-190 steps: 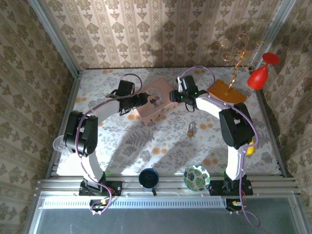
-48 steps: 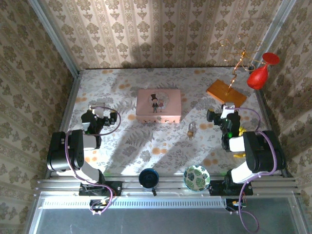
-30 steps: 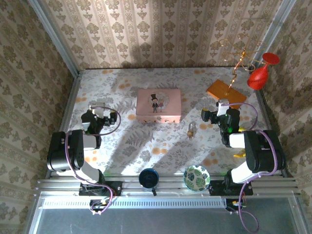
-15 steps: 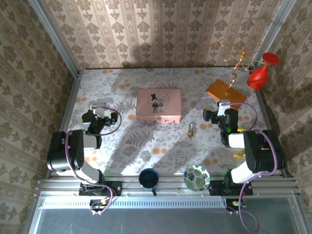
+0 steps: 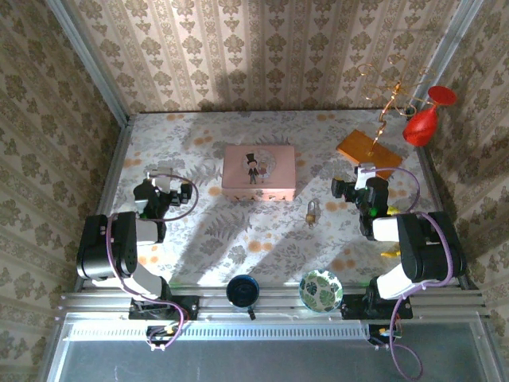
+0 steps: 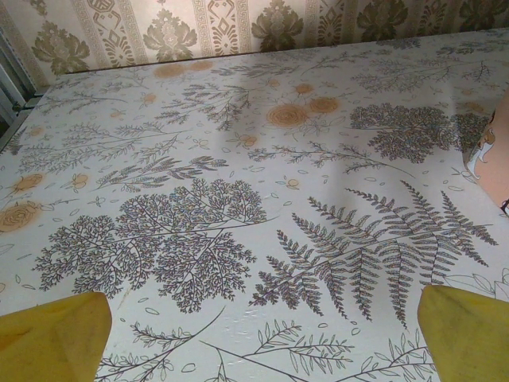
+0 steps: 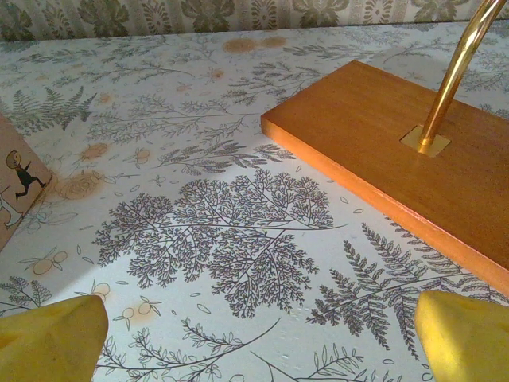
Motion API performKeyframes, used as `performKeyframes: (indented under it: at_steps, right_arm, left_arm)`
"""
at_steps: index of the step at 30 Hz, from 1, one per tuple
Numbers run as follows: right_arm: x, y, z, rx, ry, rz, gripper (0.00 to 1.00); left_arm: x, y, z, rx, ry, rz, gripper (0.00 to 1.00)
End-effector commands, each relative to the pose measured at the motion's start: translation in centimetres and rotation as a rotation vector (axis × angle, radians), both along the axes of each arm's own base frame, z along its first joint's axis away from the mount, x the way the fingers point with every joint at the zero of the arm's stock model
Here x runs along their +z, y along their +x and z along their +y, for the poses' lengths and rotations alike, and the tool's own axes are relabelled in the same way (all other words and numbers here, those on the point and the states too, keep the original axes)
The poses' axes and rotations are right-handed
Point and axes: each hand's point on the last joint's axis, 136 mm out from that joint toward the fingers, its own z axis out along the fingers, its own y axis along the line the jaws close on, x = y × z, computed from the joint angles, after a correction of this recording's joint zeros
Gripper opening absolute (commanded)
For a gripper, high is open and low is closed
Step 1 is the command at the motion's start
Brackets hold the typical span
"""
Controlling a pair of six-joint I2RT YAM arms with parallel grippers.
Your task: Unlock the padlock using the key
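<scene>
- Padlock (image 5: 312, 211) lies on the floral table (image 5: 238, 239), near the middle, just in front of the right near corner of the pink box (image 5: 258, 173) but apart from it. Nothing touches it.
- Right gripper (image 5: 350, 185) sits to the right of the padlock with a clear gap between them, and the arm is folded back near its base.
- Right wrist view: right gripper (image 7: 254, 338) jaws spread wide, one yellow fingertip (image 7: 48, 338) in each bottom corner, nothing between them but bare tabletop.
- Ahead of it is the wooden base (image 7: 398, 151) with the gold wire stand's stem (image 7: 453, 72) rising from it. A corner of the pink box shows at the left edge.
- Left gripper (image 5: 163, 181) is at the left side of the table, well apart from the padlock and left of the box.
- Left wrist view: left gripper (image 6: 258, 338) also wide apart, yellow fingertips (image 6: 52, 334) at both bottom corners, holding nothing, over bare tabletop.
- A red goblet (image 5: 425, 115) stands at the far right. A dark cup (image 5: 241, 290) and a patterned bowl (image 5: 320, 289) sit at the near edge.
</scene>
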Motion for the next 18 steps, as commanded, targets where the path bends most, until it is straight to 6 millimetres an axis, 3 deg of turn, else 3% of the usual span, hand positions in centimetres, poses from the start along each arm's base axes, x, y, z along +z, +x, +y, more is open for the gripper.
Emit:
performKeyframes:
  at_steps: [1,18]
  right_arm:
    - [0.8,0.59,-0.22,-0.02,-0.007,-0.019,1.0]
    - [0.8,0.56,-0.24,-0.021,-0.008,-0.02,1.0]
  left_arm:
    - [0.2,0.13,-0.29,-0.012,0.017,-0.006,1.0]
    - [0.18,0.06,-0.41,-0.014,0.025,-0.01,1.0]
